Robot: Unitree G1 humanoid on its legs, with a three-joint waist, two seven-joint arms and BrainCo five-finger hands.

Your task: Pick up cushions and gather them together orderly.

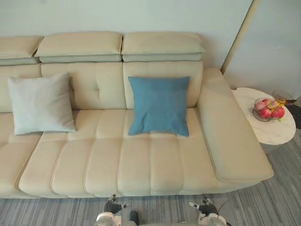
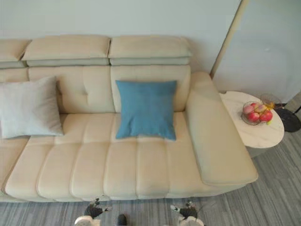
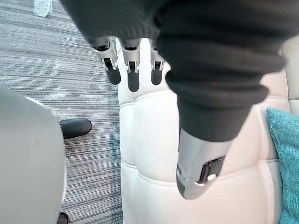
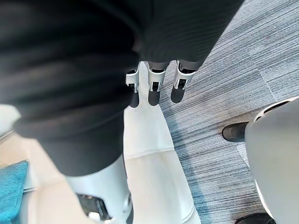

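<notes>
Eye views — blue cushion (image 1: 159,106) was propped on sofa (image 1: 141,160), grey cushion (image 1: 41,104) well apart leftward. Left wrist view: left hand (image 3: 133,74) was found slack, empty. Right wrist view: right hand (image 4: 154,91) likewise. Risk judged — cushion dropped through shallow pinch

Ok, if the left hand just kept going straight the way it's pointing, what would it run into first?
Most likely the front edge of the sofa seat, just ahead of the open left hand. The blue cushion sits further back and off to its right. Depth is hard to judge.
</notes>
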